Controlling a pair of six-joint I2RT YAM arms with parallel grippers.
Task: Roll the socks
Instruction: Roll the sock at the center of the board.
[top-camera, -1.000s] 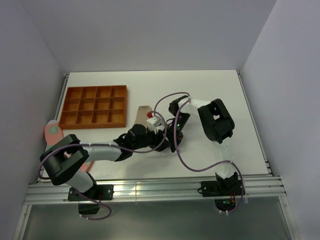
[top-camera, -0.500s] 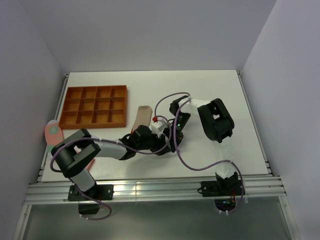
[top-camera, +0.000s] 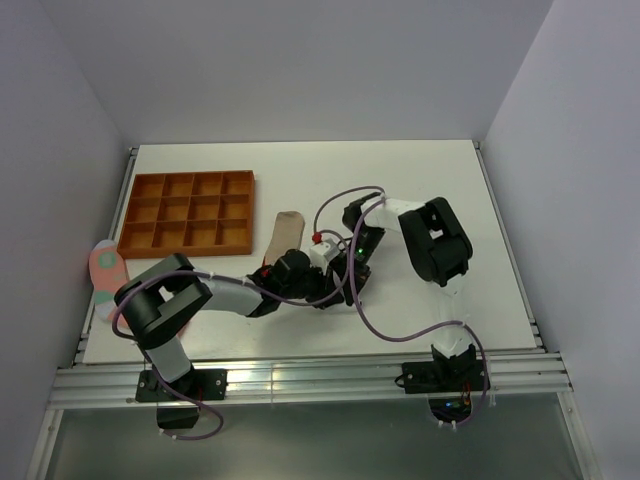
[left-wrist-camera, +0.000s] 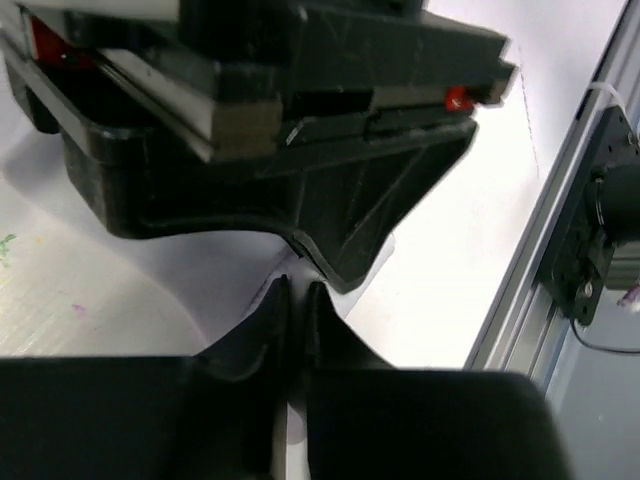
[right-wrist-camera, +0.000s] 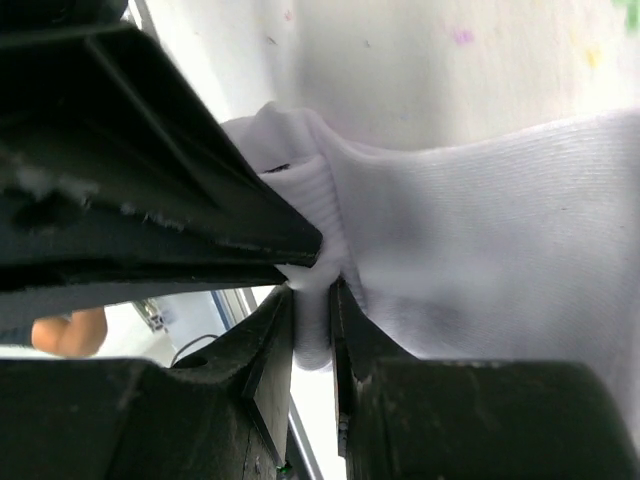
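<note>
The white sock (right-wrist-camera: 480, 230) fills the right wrist view, its ribbed edge bunched up. My right gripper (right-wrist-camera: 312, 300) is shut on a fold of that edge. My left gripper (left-wrist-camera: 296, 285) is shut, its fingertips right against the right gripper's tip at the same fold. In the top view both grippers, left (top-camera: 322, 282) and right (top-camera: 342, 278), meet at the table's middle and hide the white sock. The beige sock (top-camera: 286, 232) lies flat just behind them. The red sock (top-camera: 104, 270) lies at the far left edge.
An orange compartment tray (top-camera: 185, 250) stands at the back left. Purple cables loop around both wrists. The table's front rail (left-wrist-camera: 560, 230) runs close to the right in the left wrist view.
My left gripper has moved down, close against the right gripper. The right arm has barely moved.
</note>
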